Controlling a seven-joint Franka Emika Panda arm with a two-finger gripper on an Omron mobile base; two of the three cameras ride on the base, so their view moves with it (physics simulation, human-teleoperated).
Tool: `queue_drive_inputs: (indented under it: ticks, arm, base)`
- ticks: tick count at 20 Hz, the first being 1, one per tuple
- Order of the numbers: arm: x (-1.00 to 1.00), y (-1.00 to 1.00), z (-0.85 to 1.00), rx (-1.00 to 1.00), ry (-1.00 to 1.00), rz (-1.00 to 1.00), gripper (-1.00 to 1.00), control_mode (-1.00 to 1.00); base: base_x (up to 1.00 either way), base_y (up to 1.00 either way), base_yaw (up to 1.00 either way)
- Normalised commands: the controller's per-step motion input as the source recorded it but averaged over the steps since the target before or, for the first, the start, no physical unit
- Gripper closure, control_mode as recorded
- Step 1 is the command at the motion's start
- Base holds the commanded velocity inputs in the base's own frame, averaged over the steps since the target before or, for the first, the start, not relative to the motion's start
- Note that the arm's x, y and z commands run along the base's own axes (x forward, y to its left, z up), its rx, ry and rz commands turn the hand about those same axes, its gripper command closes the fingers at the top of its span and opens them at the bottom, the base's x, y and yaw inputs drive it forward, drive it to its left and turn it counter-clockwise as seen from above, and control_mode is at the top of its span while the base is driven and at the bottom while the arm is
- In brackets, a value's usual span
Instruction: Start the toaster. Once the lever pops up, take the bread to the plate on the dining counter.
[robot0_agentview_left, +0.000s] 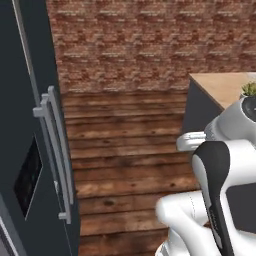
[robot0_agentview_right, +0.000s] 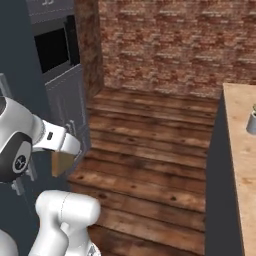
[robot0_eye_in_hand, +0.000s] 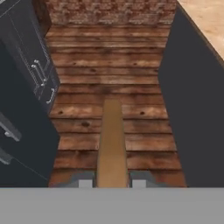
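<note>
One bread (robot0_eye_in_hand: 112, 144) slice clamped inside tool (robot0_eye_in_hand: 112, 180).

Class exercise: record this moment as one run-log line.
phase: carrying | gripper: shut on bread | below: wood floor | dining counter: to one side | plate: unseen

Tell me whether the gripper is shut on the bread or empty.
Shut on it. In the hand view the bread stands edge-on between the gripper fingertips, pinched from both sides; the right base view shows the slice hanging below the hand.

Matt brown bread (robot0_eye_in_hand: 112, 140), rough red brick wall (robot0_agentview_left: 150, 40), light wood-grain dining counter (robot0_agentview_right: 242, 145).
</note>
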Motion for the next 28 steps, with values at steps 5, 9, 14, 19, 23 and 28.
queue_drive_inputs:
  ticks: [5,9,14,19,23,28]
  arm:
    - [0.00,0.00,0.00,0.00,0.00,0.00,1.00,1.00]
    - [0.00,0.00,0.00,0.00,0.00,0.00,1.00,1.00]
    - [0.00,0.00,0.00,0.00,0.00,0.00,1.00,1.00]
    - [0.00,0.00,0.00,0.00,0.00,0.00,1.00,1.00]
    - [0.00,0.00,0.00,0.00,0.00,0.00,1.00,1.00]
    - [0.00,0.00,0.00,0.00,0.00,0.00,1.00,1.00]
  base:
    - [1.00,-0.16,0.08]
    - [1.00,-0.31,-0.07]
    - [1.00,-0.10,-0.26]
    - [1.00,0.00,-0.30]
    - [1.00,0.27,-0.40]
    - [1.00,0.43,-0.41]
